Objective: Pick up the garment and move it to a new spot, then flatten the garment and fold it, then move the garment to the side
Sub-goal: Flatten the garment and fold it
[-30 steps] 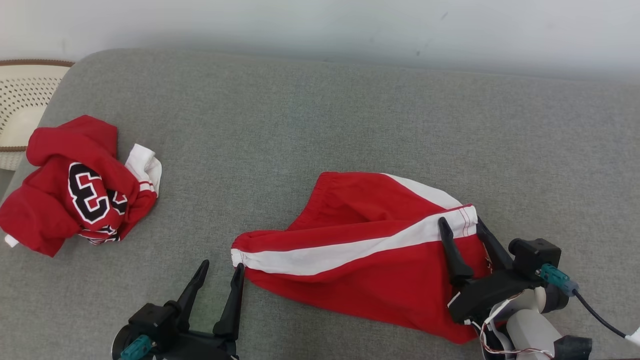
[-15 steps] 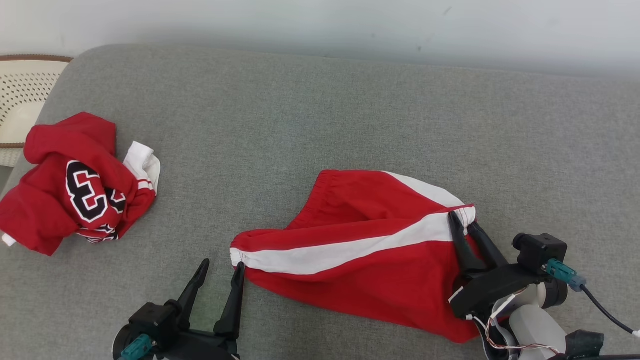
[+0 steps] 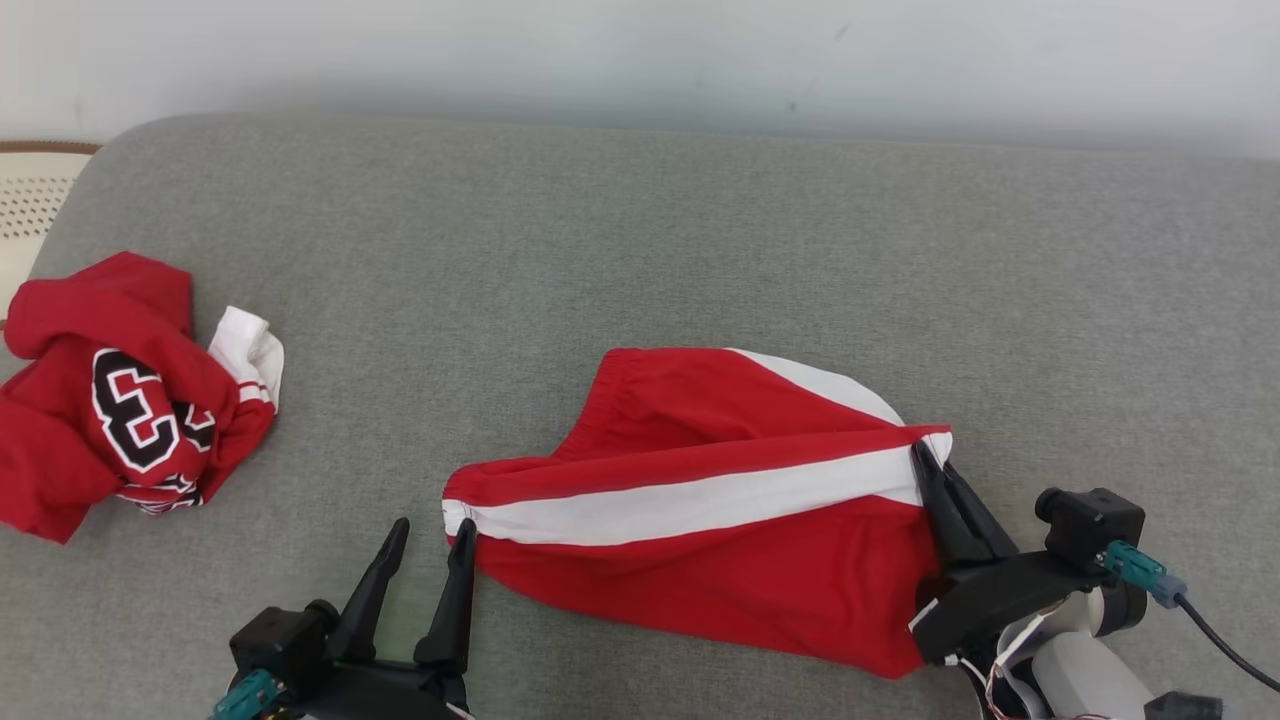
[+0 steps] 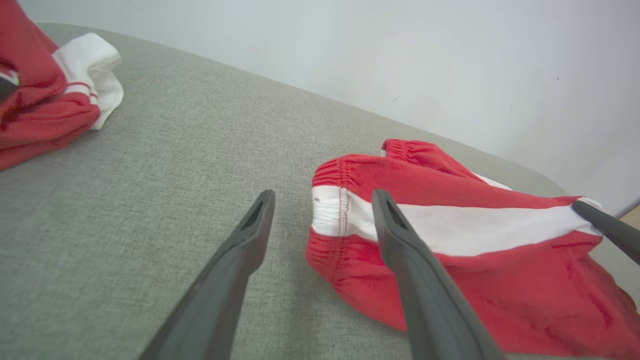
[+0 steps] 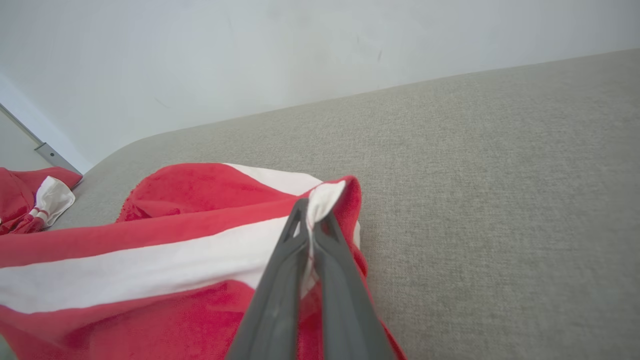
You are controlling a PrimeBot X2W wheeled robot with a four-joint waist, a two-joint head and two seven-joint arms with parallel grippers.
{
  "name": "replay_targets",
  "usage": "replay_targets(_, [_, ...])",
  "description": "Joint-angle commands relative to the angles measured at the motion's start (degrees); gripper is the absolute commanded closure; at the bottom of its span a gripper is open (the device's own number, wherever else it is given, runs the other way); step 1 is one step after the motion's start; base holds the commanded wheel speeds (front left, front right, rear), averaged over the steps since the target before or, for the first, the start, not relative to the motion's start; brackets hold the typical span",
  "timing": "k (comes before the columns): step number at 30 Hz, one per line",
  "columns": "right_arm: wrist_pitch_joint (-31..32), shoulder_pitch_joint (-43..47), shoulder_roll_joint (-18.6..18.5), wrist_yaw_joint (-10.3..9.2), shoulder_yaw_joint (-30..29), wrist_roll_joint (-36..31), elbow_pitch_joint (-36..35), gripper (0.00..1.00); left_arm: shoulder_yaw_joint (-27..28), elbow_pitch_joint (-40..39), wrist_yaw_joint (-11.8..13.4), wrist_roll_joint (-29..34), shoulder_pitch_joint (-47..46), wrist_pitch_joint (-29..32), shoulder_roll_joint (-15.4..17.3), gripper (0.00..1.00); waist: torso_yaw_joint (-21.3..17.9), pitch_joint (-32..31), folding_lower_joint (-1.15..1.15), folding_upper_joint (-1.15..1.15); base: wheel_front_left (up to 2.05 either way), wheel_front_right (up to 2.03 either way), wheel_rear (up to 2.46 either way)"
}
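The right gripper point(image 3: 922, 452) is seen closed, its two dark fingers pressed together on the white-striped corner of the red shorts point(image 3: 720, 560). In the right wrist view, a fold of white cloth is pinched at the tips of that gripper point(image 5: 312, 210) and stands up between them. How much of the hem is caught lower down is hidden by the fingers themselves. The wrist and forearm behind are cut off by the bottom edge of the head view, and a dark cable point(image 3: 1220, 630) is led off to the right.

The left gripper point(image 3: 432, 528) is held open, nothing between its fingers. Its right fingertip is placed at the elastic waistband end of the shorts. In the left wrist view that finger is laid across the white band in front of the shorts point(image 4: 475, 280), with the left gripper point(image 4: 324, 197) spread wide. Whether cloth is actually touched cannot be told.

The shorts are spread on the grey cushion point(image 3: 640, 250), right of its middle, stretched between the two grippers; their far leg is partly folded under.

A crumpled red jersey point(image 3: 60, 440) is lying well apart at the left, clipped by the frame. A large "3" can be read, while a second figure is lost in the folds. A perforated pale basket point(image 3: 25, 200) is cut off at the left edge.
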Motion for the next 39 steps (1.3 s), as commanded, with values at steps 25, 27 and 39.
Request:
replay_targets(25, [-0.01, 2.05, -1.09, -0.06, 3.38, 0.62, -0.91, 1.00, -1.91, 4.29, -0.46, -2.96, -1.40, -0.09, 0.80, 0.29, -4.36, -1.11, 0.00, 0.00, 0.00, 0.00, 0.00])
replay_targets(27, [-0.01, 1.81, -1.06, -0.06, 3.40, 0.63, -0.99, 1.00, -2.31, 4.66, -0.46, -2.87, -1.76, -0.09, 1.05, 0.84, -4.42, -0.97, 0.00, 0.00, 0.00, 0.00, 0.00])
replay_targets(39, [-0.01, -1.35, -0.92, -0.06, 0.78, -0.47, -3.44, 1.00, -6.34, 3.52, -0.47, -4.40, -6.81, -0.09, 4.34, 1.00, -4.32, -1.20, 0.00, 0.00, 0.00, 0.00, 0.00])
